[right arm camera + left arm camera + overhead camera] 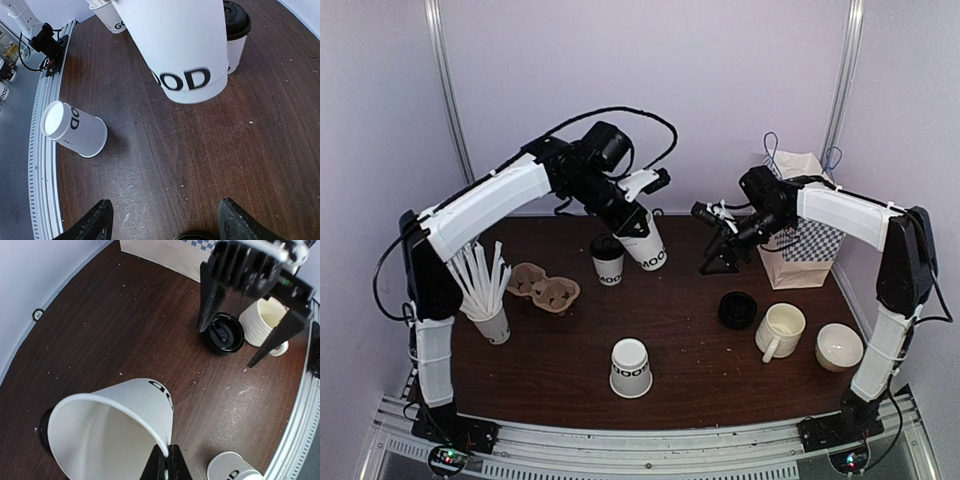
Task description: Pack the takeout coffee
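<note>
We show the left gripper (167, 460) pinched shut on the rim of a lidless MOO cup (646, 243); this cup hangs tilted, clear of the table (690, 350), just beside a lidded MOO cup (608, 262) that stands upright. The right gripper (165, 221) faces the lifted cup with its fingers spread wide and nothing between them. We note a third MOO cup (630, 368) upside down near the front edge; a loose black lid (737, 310) lies beside the cream mug (780, 330); the paper bag (800, 255) stands at the rear right; the pulp carrier (545, 288) sits at the left.
</note>
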`<control>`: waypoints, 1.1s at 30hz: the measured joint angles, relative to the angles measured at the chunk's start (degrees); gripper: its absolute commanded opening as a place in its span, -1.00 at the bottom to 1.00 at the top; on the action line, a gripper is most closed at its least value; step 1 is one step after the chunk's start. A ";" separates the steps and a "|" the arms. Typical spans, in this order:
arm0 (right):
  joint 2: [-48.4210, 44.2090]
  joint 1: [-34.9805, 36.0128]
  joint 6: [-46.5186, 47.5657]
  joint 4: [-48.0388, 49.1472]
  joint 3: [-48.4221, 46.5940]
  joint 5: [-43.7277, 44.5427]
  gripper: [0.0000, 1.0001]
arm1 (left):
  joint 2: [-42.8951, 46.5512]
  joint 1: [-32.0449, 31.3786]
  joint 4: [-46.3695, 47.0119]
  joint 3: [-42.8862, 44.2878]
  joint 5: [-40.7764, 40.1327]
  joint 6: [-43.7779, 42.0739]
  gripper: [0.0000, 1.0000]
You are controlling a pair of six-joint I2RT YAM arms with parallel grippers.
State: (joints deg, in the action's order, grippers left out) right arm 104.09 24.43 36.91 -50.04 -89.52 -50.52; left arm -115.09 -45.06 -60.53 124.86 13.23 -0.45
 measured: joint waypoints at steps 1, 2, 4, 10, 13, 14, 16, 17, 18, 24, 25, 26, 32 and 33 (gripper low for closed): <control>-0.02 -0.83 0.00 -0.15 0.02 0.02 0.49 | -2.62 -0.52 0.04 1.75 -0.81 -1.03 -1.00; -0.15 -1.73 -0.09 -0.13 0.28 0.04 0.49 | -5.07 -0.92 0.09 3.23 -1.70 -1.90 -1.00; -0.87 -3.19 -0.31 -0.17 1.53 0.59 0.49 | -9.75 -1.55 -0.04 6.03 -3.74 -3.54 -1.00; -4.66 -4.48 -1.29 -0.57 5.11 3.06 0.49 | -19.30 -2.93 0.17 11.39 -10.86 -8.02 -1.00; -6.51 -4.28 -1.55 -0.52 6.23 3.08 0.50 | -21.53 -3.43 0.26 13.49 -13.64 -9.57 -1.00; -6.93 -4.24 -1.62 -0.52 6.45 3.06 0.50 | -21.81 -3.45 0.37 13.77 -14.10 -9.88 -1.00; -7.23 -4.22 -1.81 -0.52 6.64 3.06 0.50 | -22.10 -3.58 0.39 14.23 -14.82 -10.49 -1.00; -7.23 -4.22 -1.99 -0.48 6.64 3.04 0.50 | -22.21 -3.61 0.46 14.47 -14.97 -10.64 -1.00; -7.23 -4.22 -2.21 -0.48 6.67 3.04 0.50 | -22.27 -3.65 0.57 14.64 -14.99 -10.86 -1.00; -7.23 -4.20 -2.62 -0.52 6.64 2.95 0.50 | -23.17 -3.65 0.66 15.32 -14.56 -11.28 -1.00; -7.23 -4.20 -2.62 -0.52 6.64 2.93 0.50 | -23.39 -3.65 0.63 15.32 -14.49 -11.32 -1.00; -7.23 -4.20 -2.62 -0.55 6.64 2.93 0.50 | -23.65 -3.65 0.66 15.32 -14.40 -11.43 -1.00; -7.23 -4.15 -2.62 -0.70 6.64 2.95 0.50 | -25.81 -3.65 0.68 15.32 -14.10 -11.69 -0.88; -7.23 -4.13 -2.62 -0.74 6.64 2.95 0.50 | -26.16 -3.65 0.68 15.32 -14.08 -11.72 -0.75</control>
State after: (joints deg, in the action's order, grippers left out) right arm 96.86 20.29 34.28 -50.78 -82.87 -47.57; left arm -141.25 -48.71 -59.86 140.18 -0.84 -12.16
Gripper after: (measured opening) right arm 0.749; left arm 0.021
